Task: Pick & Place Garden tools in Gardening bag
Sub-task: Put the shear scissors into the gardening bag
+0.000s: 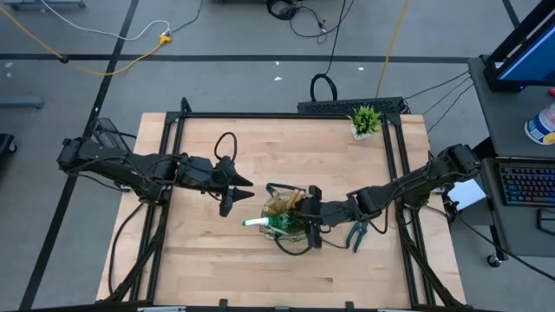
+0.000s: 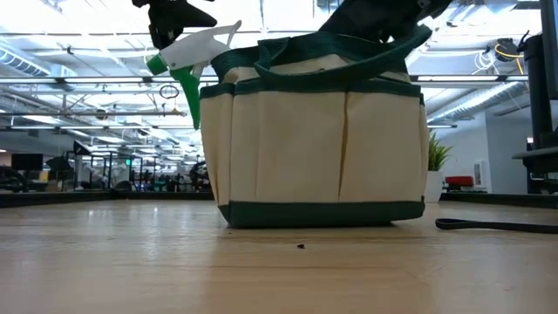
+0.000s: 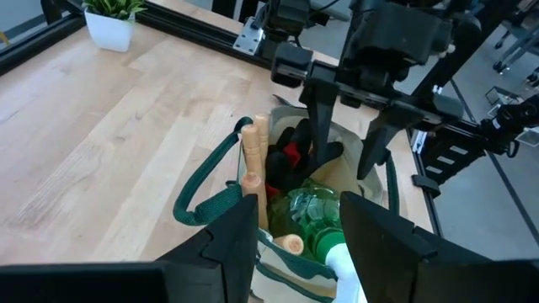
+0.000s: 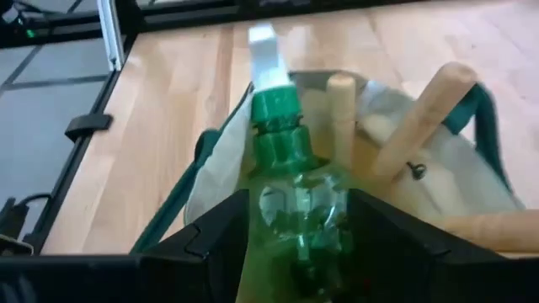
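The beige gardening bag point(image 1: 279, 206) with green trim stands on its base mid-table point(image 2: 323, 148). In it are wooden tool handles point(image 3: 255, 168), a red-and-black item point(image 3: 290, 156) and the green spray bottle point(image 4: 290, 168). The bottle lies tilted, its white nozzle point(image 2: 199, 45) sticking out over the bag's left rim. My right gripper point(image 3: 344, 160) is open above the bag, its fingers on either side of the bottle's body point(image 4: 299, 244). My left gripper point(image 1: 238, 197) is open and empty, just left of the bag. Teal-handled pruning shears point(image 1: 357, 232) lie flat on the table right of the bag. My right gripper's fingers point(image 4: 227, 236) stand on either side of the spray bottle's body point(image 4: 295, 210), slanting down from the table's right side. I cannot tell whether they touch it. The bottle's lower part is inside the bag, and its neck leans out over the rim.
A small potted plant point(image 1: 365, 121) stands at the table's far right corner. A black metal frame point(image 1: 286, 113) runs around the table. The bag's green loop handles flop out to its far and near sides. Bare wood lies near and far of the bag.
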You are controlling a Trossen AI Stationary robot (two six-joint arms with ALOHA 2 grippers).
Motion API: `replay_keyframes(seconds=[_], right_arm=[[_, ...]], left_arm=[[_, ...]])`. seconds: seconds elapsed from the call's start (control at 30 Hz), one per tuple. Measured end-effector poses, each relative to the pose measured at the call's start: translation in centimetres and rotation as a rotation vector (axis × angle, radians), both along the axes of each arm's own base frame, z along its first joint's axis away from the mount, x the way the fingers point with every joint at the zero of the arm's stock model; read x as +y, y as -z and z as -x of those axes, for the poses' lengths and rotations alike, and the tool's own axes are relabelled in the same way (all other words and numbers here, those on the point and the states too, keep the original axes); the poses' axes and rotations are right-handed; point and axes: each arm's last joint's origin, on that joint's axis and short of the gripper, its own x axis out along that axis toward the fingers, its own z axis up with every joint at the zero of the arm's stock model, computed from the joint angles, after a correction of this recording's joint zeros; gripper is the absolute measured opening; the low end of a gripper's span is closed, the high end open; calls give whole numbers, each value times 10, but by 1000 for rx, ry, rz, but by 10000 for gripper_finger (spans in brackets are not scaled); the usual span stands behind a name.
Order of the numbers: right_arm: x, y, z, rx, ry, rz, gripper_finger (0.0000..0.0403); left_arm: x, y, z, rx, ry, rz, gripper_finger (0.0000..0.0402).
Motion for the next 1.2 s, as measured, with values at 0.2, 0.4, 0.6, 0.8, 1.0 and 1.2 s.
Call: replay_keyframes(seconds=[0.2, 0.4, 0.6, 0.8, 1.0, 1.2], right_arm=[[-8, -2, -3, -16, 23, -8, 192], [-15, -6, -8, -64, -8, -33, 166], [-15, -11, -6, -79, -17, -8, 87], [-9, -24, 14, -43, -66, 31, 6], [-10, -35, 50, 112, 18, -74, 2], [-9, -41, 92, 295, 42, -152, 1]], left_arm=[[0, 0, 0, -3, -1, 2, 175], [0, 0, 0, -3, -5, 11, 175], [0, 0, 0, -3, -4, 9, 175], [-3, 1, 0, -2, 26, -32, 175], [-5, 1, 1, -3, 38, -40, 175], [-6, 1, 1, -3, 46, -45, 175]])
